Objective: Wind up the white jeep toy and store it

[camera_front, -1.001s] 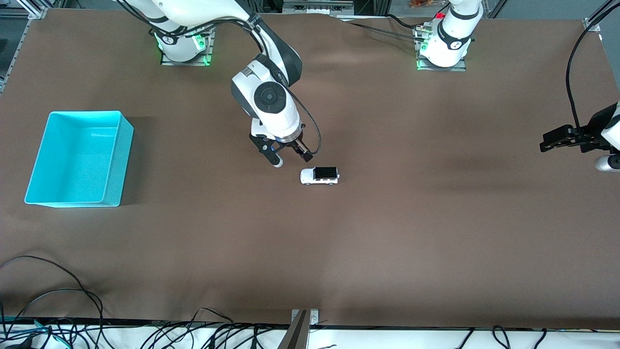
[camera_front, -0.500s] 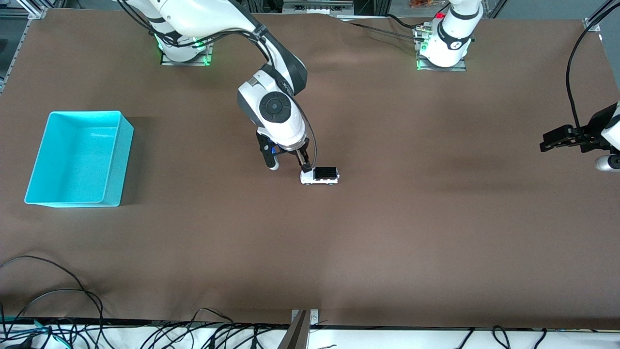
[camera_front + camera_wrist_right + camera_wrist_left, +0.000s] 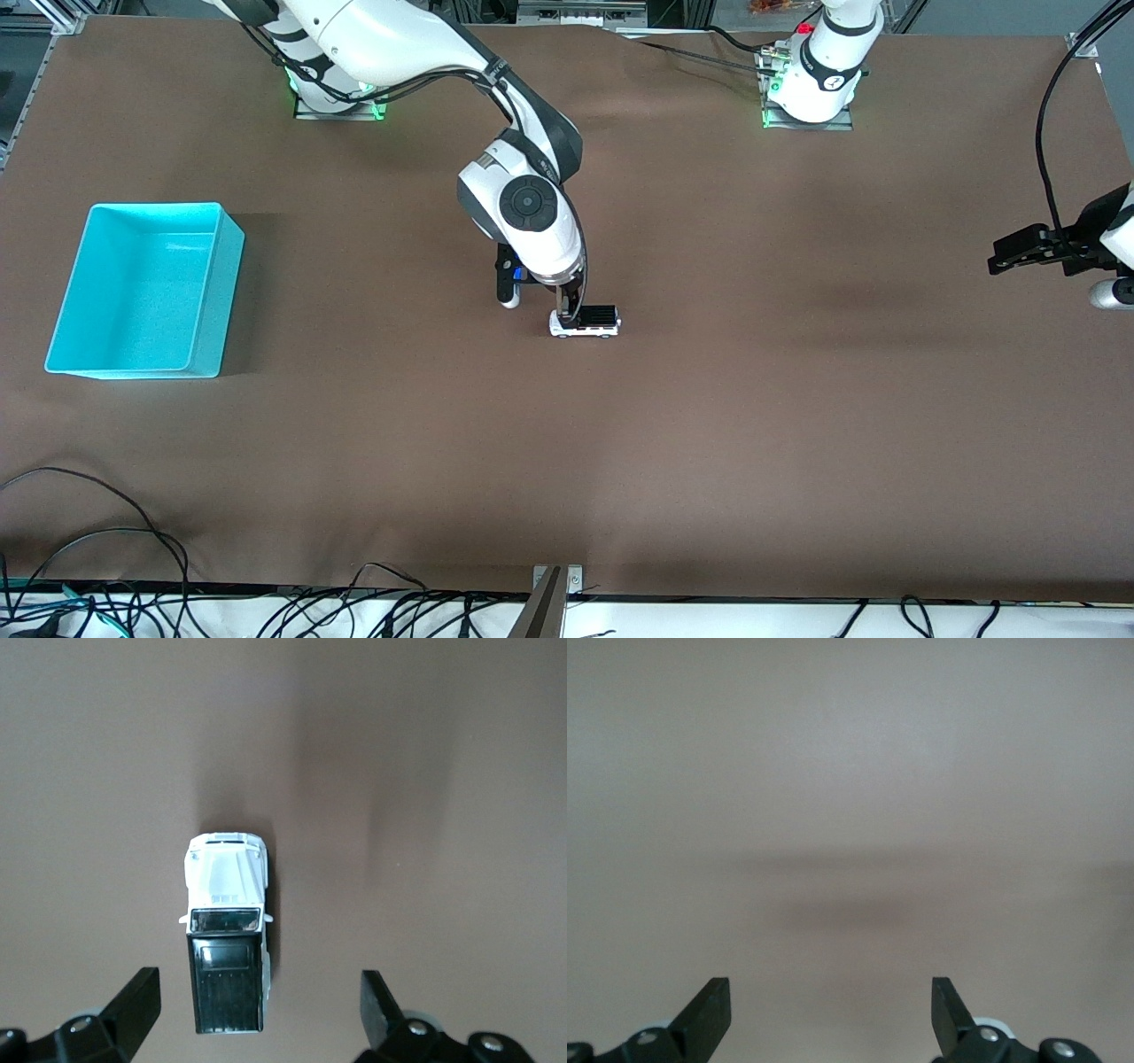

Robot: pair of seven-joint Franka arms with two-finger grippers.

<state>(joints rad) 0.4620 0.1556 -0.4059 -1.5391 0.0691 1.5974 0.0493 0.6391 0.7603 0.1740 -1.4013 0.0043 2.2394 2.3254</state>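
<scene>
Since a second ago the right arm has swung from beside the white jeep toy (image 3: 585,322) to above its roof end, and the right pincer (image 3: 537,305) now hangs low over the table (image 3: 797,425), with one finger (image 3: 567,312) overlapping the toy's end in the front view and the other finger (image 3: 508,297) off toward the right arm's end of the table. The toy itself has not shifted; it sits on its wheels on the bare brown table, near the middle.

In the right wrist view the right pincer (image 3: 257,1014) is spread wide, one black fingertip (image 3: 137,997) on each flank of the white jeep toy (image 3: 225,930), with clear gaps on both sides, so nothing is gripped. The toy is not centred between the fingertips: it lies closer to one of them, its black roof toward the pincer and its white hood pointing away. Its long axis runs across the line from one fingertip to the other.

The turquoise bin (image 3: 146,288) stands well apart from the right pincer, toward the right arm's end of the table, and holds nothing visible.

The left arm waits at its own end of the table, its left pincer (image 3: 1005,257) up in the air over the table's edge. In the left wrist view the left pincer (image 3: 831,1010) is also spread wide, with only bare table between its fingertips (image 3: 709,1005).
</scene>
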